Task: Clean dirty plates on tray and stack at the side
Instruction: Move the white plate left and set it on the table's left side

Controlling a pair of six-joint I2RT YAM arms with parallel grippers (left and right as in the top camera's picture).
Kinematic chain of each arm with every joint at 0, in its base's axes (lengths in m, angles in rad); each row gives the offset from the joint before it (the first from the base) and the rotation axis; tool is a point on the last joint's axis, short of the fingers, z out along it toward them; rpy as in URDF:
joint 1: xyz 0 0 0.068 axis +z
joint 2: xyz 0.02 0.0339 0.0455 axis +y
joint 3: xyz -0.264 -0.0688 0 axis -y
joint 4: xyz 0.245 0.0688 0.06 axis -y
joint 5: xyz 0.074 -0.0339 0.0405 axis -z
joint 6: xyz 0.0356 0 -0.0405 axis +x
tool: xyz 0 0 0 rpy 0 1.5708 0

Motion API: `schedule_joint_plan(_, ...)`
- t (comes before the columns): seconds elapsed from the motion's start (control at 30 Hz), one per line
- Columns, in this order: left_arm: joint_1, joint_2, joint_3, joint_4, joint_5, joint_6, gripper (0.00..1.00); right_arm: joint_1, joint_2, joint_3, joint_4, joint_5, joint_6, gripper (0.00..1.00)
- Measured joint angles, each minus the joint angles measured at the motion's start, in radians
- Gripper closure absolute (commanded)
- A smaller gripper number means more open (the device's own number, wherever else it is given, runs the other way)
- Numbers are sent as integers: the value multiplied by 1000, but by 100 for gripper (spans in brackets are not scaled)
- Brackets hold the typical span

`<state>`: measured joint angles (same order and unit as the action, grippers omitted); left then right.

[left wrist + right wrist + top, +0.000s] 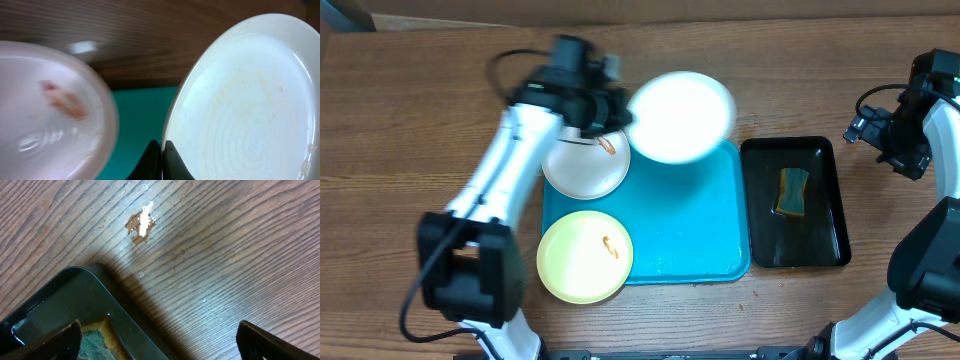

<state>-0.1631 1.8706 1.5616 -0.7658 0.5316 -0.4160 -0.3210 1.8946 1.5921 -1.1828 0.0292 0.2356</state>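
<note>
Left pincer (pixel 161 161) clamped on the rim of the raised white plate (pixel 250 110).
Beside it lies a smeared plate (pixel 50 110); the turquoise tray (pixel 140 115) shows beneath both.

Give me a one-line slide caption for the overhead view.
Left arm holds a white plate above the turquoise tray; two smeared plates at its left edge, sponge in black tray.

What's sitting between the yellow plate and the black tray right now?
Only the turquoise tray's bare floor. The overhead view shows that stretch from the yellow plate to the black tray with no plate on it.
</note>
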Motion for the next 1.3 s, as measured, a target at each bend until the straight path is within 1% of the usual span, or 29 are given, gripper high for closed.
schedule_joint_plan(0.1, 189, 0, 0, -62, 47, 7, 96, 0, 0, 0, 1, 0, 0, 0)
schedule_joint_plan(0.2, 357, 0, 1, -121, 46, 18, 96, 0, 0, 0, 0, 0, 0, 0)
schedule_joint_plan(0.27, 435, 0, 1, -146, 26, 26, 96, 0, 0, 0, 1, 0, 1, 0)
schedule_joint_plan(0.43, 602, 0, 0, -175, -89, 30, 96, 0, 0, 0, 1, 0, 0, 0)
schedule_joint_plan(0.57, 677, 0, -24, -163, -214, 26, 96, 0, 0, 0, 1, 0, 0, 0)
schedule_joint_plan(0.73, 695, 0, -114, -76, -344, -3, 96, 0, 0, 0, 0, 0, 0, 0)
schedule_joint_plan(0.87, 694, 0, -180, -6, -388, -12, 96, 0, 0, 0, 1, 0, 0, 0)
schedule_joint_plan(1.03, 694, 0, -196, 23, -431, -23, 96, 0, 0, 0, 0, 0, 0, 0)
schedule_joint_plan(1.07, 694, 0, -196, 26, -439, -24, 91, 0, 0, 0, 1, 0, 0, 0)
schedule_joint_plan(1.1, 694, 0, -196, 27, -444, -24, 81, 0, 0, 0, 0, 0, 0, 0)
schedule_joint_plan(1.13, 694, 0, -196, 27, -449, -27, 54, 0, 0, 0, 1, 0, 0, 0)
schedule_joint_plan(1.17, 694, 0, -196, 27, -452, -31, 32, 0, 0, 0, 1, 0, 0, 0)
schedule_joint_plan(1.2, 694, 0, -196, 26, -455, -27, 17, 0, 0, 0, 1, 0, 0, 0)
schedule_joint_plan(1.23, 694, 0, -196, 26, -454, -28, 8, 0, 0, 0, 1, 0, 0, 0)
schedule_joint_plan(1.3, 694, 0, -196, 11, -452, -27, 2, 0, 0, 0, 1, 0, 1, 0)
